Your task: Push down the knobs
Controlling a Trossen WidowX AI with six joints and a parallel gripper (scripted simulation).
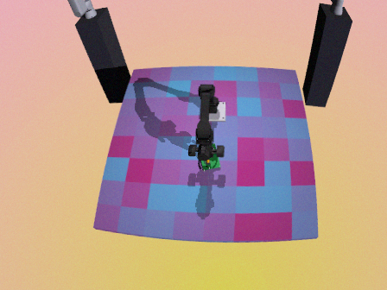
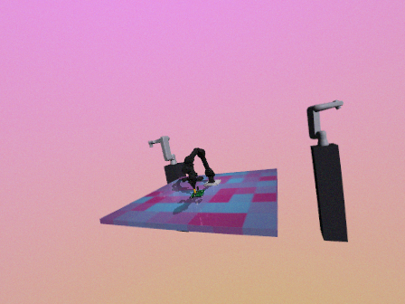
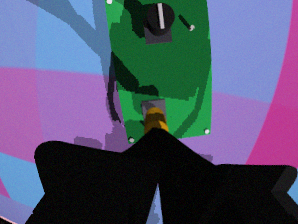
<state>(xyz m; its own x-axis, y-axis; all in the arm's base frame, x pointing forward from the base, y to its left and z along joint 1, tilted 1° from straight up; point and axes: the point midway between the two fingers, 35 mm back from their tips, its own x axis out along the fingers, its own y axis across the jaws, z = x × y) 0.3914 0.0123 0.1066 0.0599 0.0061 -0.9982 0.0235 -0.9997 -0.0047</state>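
Note:
The green circuit board (image 3: 165, 70) (image 1: 216, 165) (image 2: 200, 194) lies beneath my arm. A black knob (image 3: 153, 26) with a white line sits over a grey potentiometer at the board's far end in the wrist view. An orange knob (image 3: 156, 120) (image 1: 208, 161) (image 2: 194, 191) is over the potentiometer (image 3: 150, 106) at the near end. My gripper (image 3: 156, 133) is shut with nothing between its fingers. Its tips are at the orange knob and cover part of it; I cannot tell whether they touch. How far down either knob sits is not clear.
A thin dark part (image 3: 185, 21) stands beside the black knob. White screw heads mark the board's corners, one of them (image 3: 207, 131) near my fingers. The white base plate (image 1: 221, 111) of my arm is behind the board. Two grey arms on black pedestals (image 1: 333, 56) (image 2: 330, 194) stand off the table.

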